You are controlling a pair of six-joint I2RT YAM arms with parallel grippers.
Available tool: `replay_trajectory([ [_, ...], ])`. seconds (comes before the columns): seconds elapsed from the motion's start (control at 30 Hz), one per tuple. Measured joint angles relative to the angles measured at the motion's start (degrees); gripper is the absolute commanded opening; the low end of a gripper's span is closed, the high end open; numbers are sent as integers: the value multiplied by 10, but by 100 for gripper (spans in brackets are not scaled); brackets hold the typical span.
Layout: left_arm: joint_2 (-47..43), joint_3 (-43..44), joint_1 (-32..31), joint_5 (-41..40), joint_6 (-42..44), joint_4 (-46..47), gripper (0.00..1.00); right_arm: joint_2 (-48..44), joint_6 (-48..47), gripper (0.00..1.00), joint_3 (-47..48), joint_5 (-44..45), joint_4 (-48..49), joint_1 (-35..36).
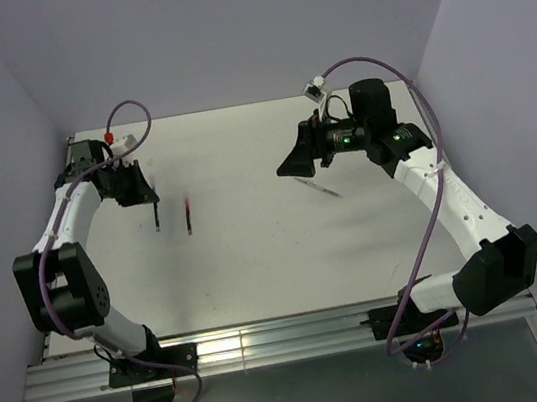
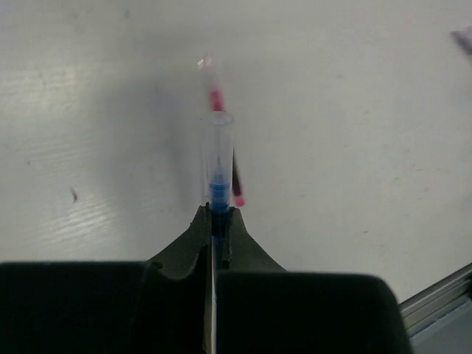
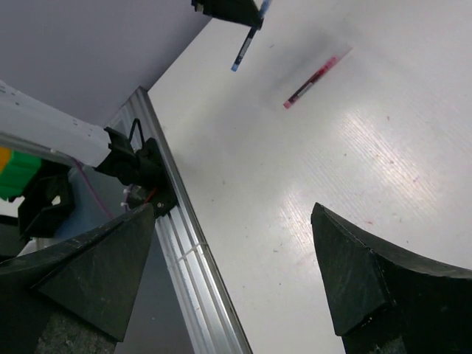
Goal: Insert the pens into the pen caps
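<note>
My left gripper (image 1: 147, 197) (image 2: 218, 210) is shut on the blue pen (image 1: 157, 218) (image 3: 245, 50), held above the left part of the white table. In the left wrist view a clear tube-like section (image 2: 217, 151) sticks out past the blue part (image 2: 219, 193); I cannot tell whether it is a cap. The red pen (image 1: 189, 216) (image 2: 215, 97) (image 3: 312, 81) lies flat just right of it. My right gripper (image 1: 286, 168) (image 3: 232, 214) hangs open and empty above the table's right half. A pale pen (image 1: 320, 187) lies below it. No loose pen caps show.
An aluminium rail (image 1: 269, 340) (image 3: 184, 243) runs along the table's near edge, with both arm bases bolted to it. Purple walls close in the back and sides. Purple cables loop over both arms.
</note>
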Motion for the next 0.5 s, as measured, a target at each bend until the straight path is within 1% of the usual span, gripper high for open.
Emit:
replay_trajectory([
  [0.07,38,1,14,-17,23,-20,2,-6,-5,95,-5,5,-5,-8],
  [0.17,85,13,16,-33,35,-33,2,-10,-8,96,-7,6,-13,-14],
  [0.33,158,57,12,-46,30,-32,3,-11,-12,100,-9,6,-14,-14],
  [0.5,212,80,10,-50,7,-22,6,-11,-14,100,-9,6,-15,-15],
])
